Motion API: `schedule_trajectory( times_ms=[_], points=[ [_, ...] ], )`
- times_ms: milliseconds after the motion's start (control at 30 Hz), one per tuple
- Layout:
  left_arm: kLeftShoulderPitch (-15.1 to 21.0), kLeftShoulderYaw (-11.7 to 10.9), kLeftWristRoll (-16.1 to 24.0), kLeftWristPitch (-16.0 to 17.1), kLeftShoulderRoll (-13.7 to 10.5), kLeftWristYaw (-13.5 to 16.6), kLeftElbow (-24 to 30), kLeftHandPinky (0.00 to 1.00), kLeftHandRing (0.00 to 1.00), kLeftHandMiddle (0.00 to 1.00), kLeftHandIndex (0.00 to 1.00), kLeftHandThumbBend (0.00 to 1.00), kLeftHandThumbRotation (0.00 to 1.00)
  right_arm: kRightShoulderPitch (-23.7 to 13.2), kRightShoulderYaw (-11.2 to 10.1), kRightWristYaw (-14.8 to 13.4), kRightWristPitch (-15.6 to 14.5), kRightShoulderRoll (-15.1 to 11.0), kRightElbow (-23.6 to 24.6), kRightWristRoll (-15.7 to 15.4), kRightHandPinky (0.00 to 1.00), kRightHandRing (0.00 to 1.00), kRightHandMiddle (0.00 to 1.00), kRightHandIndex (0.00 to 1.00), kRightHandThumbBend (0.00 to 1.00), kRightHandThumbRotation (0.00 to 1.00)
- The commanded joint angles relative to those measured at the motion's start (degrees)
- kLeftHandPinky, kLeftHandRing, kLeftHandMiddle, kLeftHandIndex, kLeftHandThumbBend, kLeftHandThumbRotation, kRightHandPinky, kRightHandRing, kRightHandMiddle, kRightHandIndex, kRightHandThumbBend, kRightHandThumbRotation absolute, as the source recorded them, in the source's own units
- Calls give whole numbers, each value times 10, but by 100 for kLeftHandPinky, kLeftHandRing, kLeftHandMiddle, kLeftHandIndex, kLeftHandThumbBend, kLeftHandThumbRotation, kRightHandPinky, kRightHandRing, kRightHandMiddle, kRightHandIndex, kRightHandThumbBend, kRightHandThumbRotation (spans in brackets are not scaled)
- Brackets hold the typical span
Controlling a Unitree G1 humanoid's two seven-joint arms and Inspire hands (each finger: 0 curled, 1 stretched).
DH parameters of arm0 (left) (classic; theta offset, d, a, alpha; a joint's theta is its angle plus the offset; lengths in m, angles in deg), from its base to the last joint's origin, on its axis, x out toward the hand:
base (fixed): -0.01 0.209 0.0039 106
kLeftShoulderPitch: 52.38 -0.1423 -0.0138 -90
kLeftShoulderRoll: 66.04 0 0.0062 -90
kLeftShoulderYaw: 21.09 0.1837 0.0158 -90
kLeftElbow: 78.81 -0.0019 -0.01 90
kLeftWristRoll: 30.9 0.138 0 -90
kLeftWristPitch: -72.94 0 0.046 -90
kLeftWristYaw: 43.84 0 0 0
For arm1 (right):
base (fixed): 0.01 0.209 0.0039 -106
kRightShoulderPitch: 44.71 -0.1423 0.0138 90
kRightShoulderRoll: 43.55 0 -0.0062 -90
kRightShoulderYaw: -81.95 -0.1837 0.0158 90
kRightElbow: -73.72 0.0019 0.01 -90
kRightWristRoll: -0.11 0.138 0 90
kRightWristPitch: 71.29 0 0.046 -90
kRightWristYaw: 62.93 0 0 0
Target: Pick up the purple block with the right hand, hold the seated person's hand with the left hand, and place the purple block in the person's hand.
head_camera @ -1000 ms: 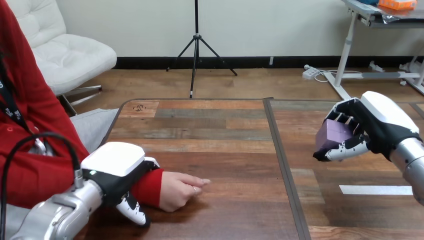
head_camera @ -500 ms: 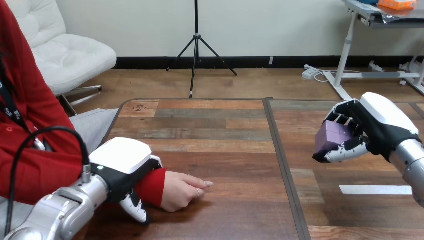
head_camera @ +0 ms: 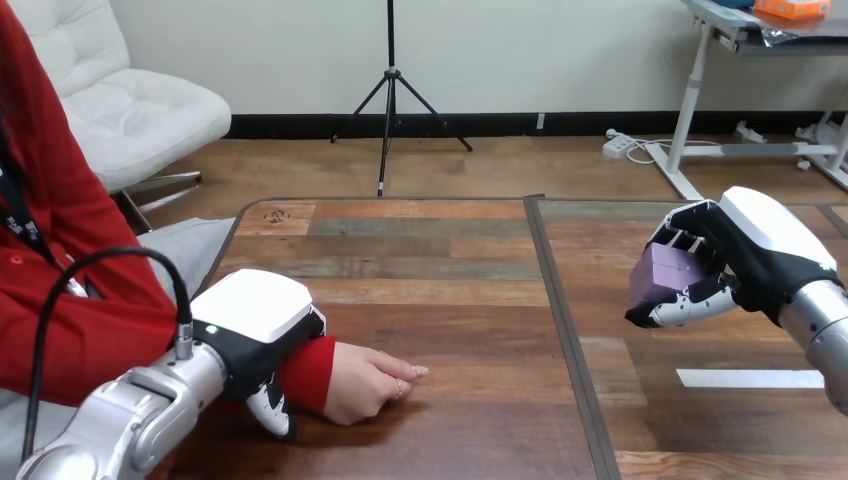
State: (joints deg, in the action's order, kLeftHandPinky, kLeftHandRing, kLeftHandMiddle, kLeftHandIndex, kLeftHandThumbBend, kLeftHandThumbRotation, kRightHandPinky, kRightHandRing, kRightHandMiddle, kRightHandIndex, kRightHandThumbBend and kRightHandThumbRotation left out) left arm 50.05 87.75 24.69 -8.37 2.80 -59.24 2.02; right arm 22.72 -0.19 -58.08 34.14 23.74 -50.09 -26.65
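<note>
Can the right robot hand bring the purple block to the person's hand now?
Probably yes: bare table lies between the right robot hand and the person's hand, though that hand lies palm down.

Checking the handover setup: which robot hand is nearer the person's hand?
Left. The left hand lies over the person's wrist, beside the person's hand; the right hand is far right, holding the purple block.

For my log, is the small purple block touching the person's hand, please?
Apart: the head view shows bare wooden table between the person's hand and the purple block in the right hand.
</note>
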Motion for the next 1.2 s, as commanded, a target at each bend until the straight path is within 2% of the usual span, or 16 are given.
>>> schedule_trajectory(
  times_ms=[0,333,633,767,1167],
  points=[
    [28,11,13,-21,-3,-9,-28,42,50,54,54,86,1,-18,-27,-12,13,-18,27,14,44,46,50,51,71,0],
    [36,16,-7,-25,0,-15,-44,33,39,43,47,81,0,-15,-29,-11,10,-18,33,14,44,45,50,51,71,0],
    [38,14,-30,-32,5,-13,-55,29,34,38,41,79,0,-14,-32,-14,13,-17,34,11,43,44,49,51,71,0],
    [39,15,-35,-34,4,-12,-59,28,33,36,38,78,0,-14,-32,-12,13,-16,33,12,43,44,49,51,71,0],
    [42,16,-50,-42,3,-24,-61,28,34,37,39,73,0,-15,-32,-15,17,-15,30,12,45,46,50,51,71,0]
  ],
)
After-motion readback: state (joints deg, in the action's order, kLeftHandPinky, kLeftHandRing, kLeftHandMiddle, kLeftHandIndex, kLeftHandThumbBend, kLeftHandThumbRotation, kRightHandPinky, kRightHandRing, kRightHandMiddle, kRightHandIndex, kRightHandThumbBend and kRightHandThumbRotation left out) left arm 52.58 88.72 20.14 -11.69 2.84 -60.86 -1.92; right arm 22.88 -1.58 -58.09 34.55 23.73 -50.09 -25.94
